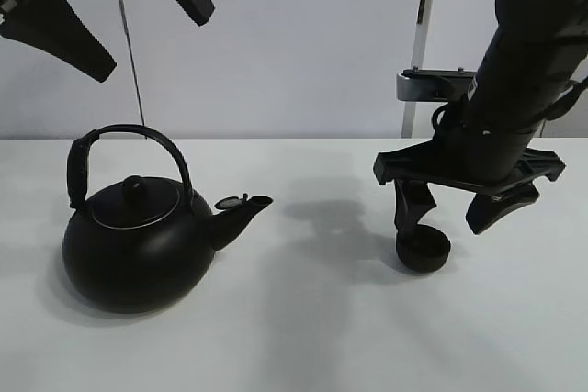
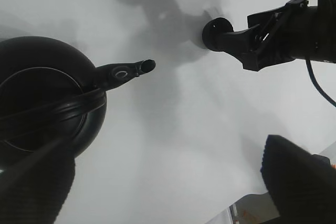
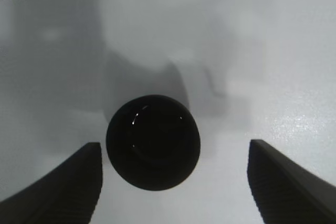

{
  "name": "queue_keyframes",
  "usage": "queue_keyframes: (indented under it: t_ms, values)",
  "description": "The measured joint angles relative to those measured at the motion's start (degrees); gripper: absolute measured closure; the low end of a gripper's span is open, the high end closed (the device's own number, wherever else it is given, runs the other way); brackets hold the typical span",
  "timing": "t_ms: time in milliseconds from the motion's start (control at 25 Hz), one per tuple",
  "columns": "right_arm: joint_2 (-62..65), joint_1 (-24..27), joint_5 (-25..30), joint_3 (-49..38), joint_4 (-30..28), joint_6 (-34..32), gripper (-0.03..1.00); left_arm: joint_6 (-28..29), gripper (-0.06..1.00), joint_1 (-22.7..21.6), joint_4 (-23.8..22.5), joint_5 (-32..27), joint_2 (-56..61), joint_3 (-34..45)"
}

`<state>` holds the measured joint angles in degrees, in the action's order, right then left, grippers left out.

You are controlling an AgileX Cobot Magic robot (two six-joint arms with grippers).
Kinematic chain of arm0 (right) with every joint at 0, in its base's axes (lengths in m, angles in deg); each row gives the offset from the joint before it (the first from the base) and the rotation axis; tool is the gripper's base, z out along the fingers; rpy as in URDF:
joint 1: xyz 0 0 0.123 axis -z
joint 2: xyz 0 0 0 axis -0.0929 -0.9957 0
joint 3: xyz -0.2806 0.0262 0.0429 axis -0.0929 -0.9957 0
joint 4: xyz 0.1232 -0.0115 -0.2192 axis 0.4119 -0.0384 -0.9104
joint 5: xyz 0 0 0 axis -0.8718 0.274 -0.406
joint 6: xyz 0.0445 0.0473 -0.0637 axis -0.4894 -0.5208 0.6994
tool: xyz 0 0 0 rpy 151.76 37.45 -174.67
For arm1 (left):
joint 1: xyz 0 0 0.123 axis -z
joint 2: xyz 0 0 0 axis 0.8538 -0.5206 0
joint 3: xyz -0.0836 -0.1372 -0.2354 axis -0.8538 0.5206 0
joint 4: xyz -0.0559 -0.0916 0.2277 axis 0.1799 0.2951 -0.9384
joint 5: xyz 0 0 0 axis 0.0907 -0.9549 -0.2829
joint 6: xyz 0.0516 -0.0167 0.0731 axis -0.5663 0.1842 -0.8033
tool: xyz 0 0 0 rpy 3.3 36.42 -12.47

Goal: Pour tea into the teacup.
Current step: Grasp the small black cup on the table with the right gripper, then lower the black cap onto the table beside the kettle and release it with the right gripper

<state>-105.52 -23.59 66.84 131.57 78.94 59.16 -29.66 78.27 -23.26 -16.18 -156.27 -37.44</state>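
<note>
The small black teacup (image 1: 423,250) stands upright on the white table (image 1: 303,337), right of the middle. My right gripper (image 1: 450,222) is lowered around it and open. In the right wrist view the teacup (image 3: 153,141) sits close to one finger (image 3: 63,184), with a clear gap to the other finger (image 3: 294,182). The big black kettle (image 1: 138,245) stands at the left, its spout (image 1: 243,213) pointing towards the cup. My left gripper (image 1: 152,39) hangs open high above the kettle and holds nothing. No tea is in view.
The left wrist view looks down on the kettle (image 2: 47,108), its spout (image 2: 126,72), the teacup (image 2: 216,32) and the right arm (image 2: 283,35). A bare stretch of table lies between kettle and cup. A white wall stands behind the table.
</note>
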Motion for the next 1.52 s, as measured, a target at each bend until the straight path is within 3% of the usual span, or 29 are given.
queue_keyframes:
  t_ms: [600,760,920,1160,1520]
  values:
    - [-3.30,0.00,-1.93,0.00,2.17,1.42,0.45,0.00,0.25,0.00,0.04,0.00,0.00,0.00]
    - [-3.58,0.00,-2.10,0.00,2.17,1.42,0.48,0.00,0.25,0.00,0.04,0.00,0.00,0.00]
    - [-3.58,0.00,-2.46,0.00,2.21,0.96,0.57,0.00,0.25,0.00,0.04,0.00,0.00,0.00]
    - [-3.63,0.00,-2.78,0.00,2.21,-0.53,0.57,0.00,0.25,0.00,0.04,0.00,0.00,0.00]
    - [-0.95,-1.69,1.58,3.81,3.01,-0.13,0.57,0.00,0.25,0.00,0.04,0.00,0.00,0.00]
